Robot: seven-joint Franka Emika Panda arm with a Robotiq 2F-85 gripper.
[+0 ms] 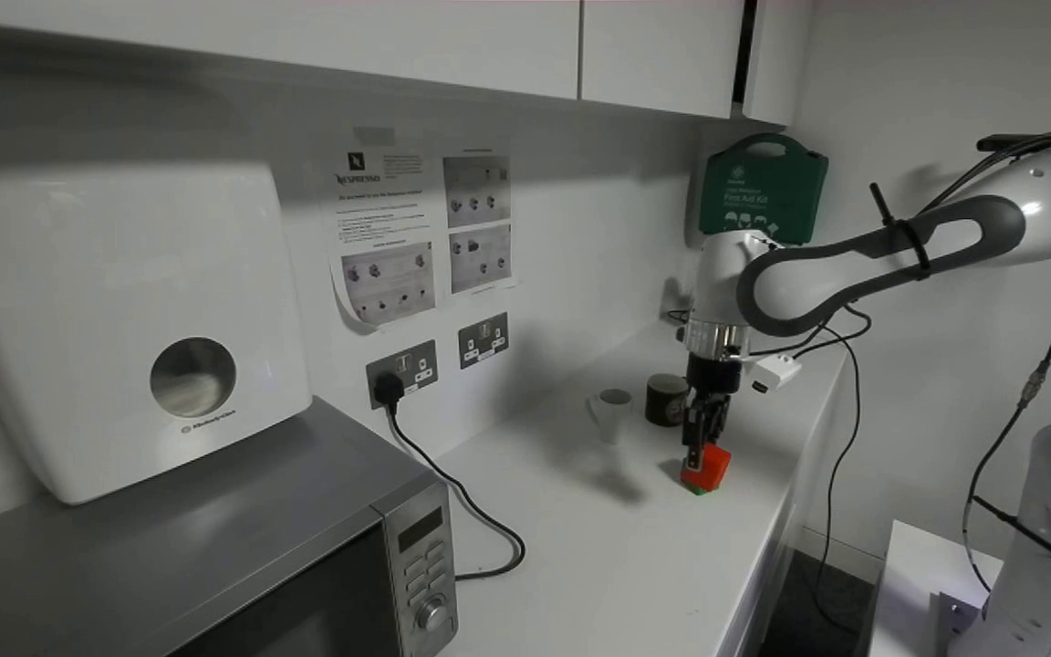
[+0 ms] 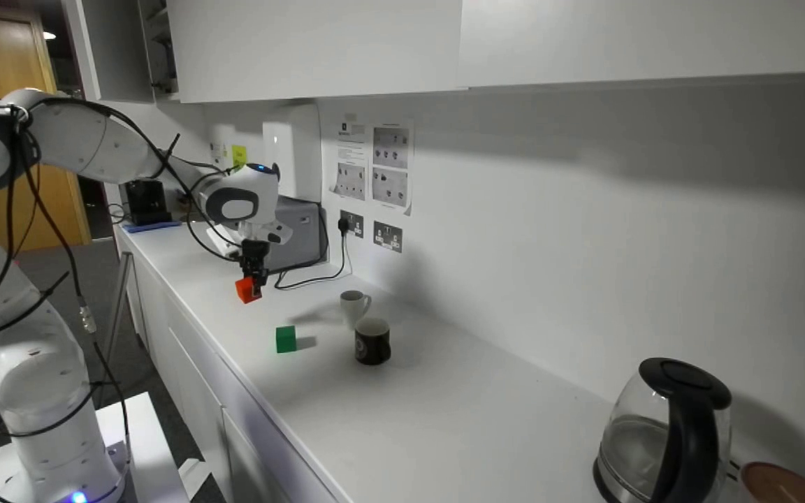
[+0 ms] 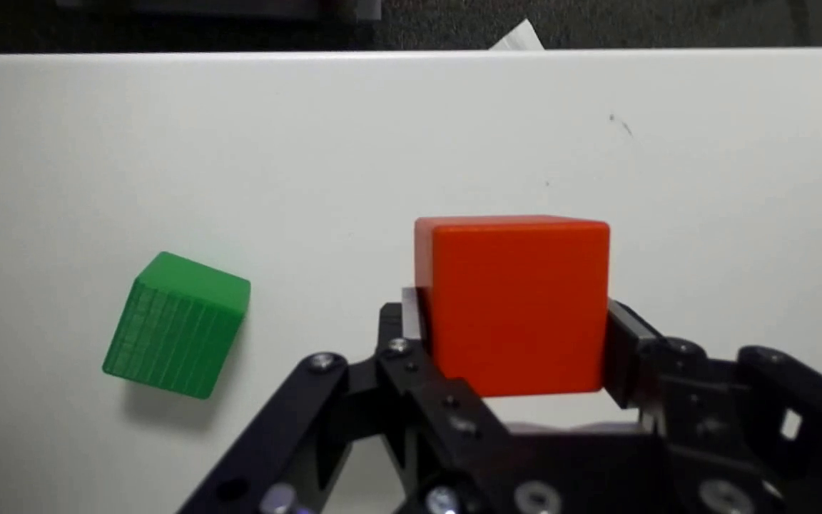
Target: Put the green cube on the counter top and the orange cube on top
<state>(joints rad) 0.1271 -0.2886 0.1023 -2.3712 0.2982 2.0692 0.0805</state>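
Note:
The orange cube [image 3: 521, 307] is between the fingers of my gripper [image 3: 514, 335] in the wrist view, pressed on both sides. In both exterior views the orange cube [image 1: 708, 467] [image 2: 244, 289] is held up above the pale counter top [image 1: 598, 566] [image 2: 458, 419]. The green cube [image 2: 286, 339] rests on the counter top, apart from the orange cube. In the wrist view the green cube [image 3: 175, 328] lies to the left of the gripper, turned at an angle. In an exterior view only a sliver of the green cube [image 1: 701, 491] shows below the orange one.
A white mug [image 2: 353, 306] and a dark mug [image 2: 372, 344] stand near the green cube, towards the wall. A glass kettle [image 2: 668, 433] stands at one end of the counter, a microwave [image 1: 306, 538] with its cable at the other. The counter's front edge [image 3: 311, 56] shows.

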